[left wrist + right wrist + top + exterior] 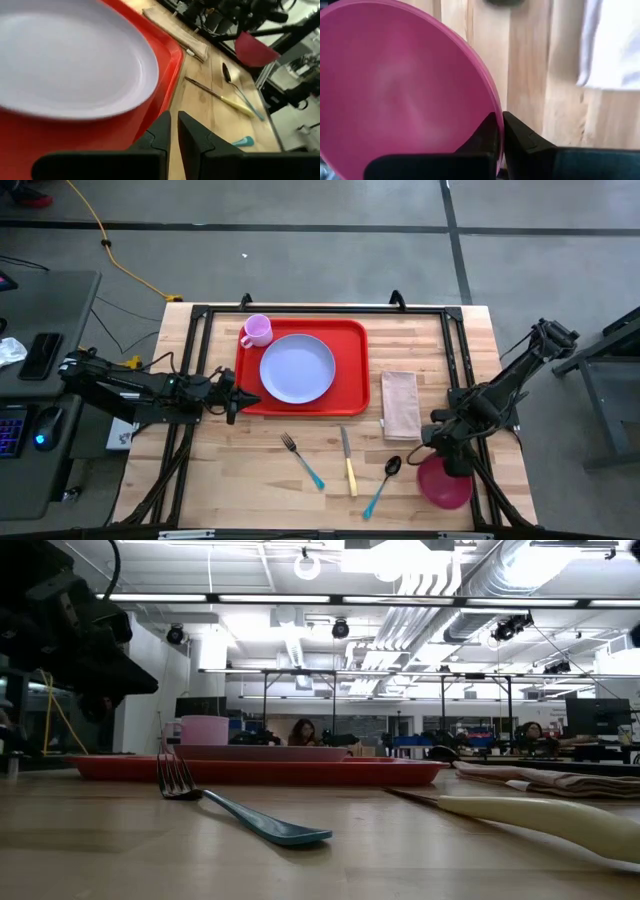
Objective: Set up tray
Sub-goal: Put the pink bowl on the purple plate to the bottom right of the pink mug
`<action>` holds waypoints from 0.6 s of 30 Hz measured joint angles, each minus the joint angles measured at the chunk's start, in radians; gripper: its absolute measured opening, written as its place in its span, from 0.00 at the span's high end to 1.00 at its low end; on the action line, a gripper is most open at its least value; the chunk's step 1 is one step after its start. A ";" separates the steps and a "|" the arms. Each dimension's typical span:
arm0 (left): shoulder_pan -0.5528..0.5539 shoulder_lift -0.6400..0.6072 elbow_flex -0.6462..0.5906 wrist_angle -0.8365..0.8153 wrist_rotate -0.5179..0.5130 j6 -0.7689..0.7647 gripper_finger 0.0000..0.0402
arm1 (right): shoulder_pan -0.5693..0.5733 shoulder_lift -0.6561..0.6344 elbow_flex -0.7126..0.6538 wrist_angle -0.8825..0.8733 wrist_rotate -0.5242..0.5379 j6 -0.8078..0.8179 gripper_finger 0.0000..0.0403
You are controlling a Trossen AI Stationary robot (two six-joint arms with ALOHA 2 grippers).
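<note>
One flat red plastic tray (352, 370) carries a round lavender plate (297, 368).

Probably a lab: exposed ducts (470, 580), workbenches (480, 710).

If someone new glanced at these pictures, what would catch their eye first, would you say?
The red tray at the table's far middle, carrying a lavender plate and pink cup. Next, the right gripper pinching a pink bowl's rim near the front right corner, while the left gripper waits beside the tray.

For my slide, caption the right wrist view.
Right gripper shut on the pink bowl's rim, above the wooden table.
</note>
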 joint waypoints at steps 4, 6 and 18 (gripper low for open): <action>0.000 0.000 0.000 0.066 -0.033 0.165 0.84 | -0.062 0.000 0.051 -0.043 0.033 -0.060 1.00; 0.000 0.000 0.000 0.103 -0.061 0.236 0.84 | -0.102 0.000 0.072 -0.063 0.048 -0.106 1.00; 0.000 -0.003 0.000 0.124 -0.026 0.202 0.84 | -0.382 -0.001 0.097 -0.107 0.023 -0.400 1.00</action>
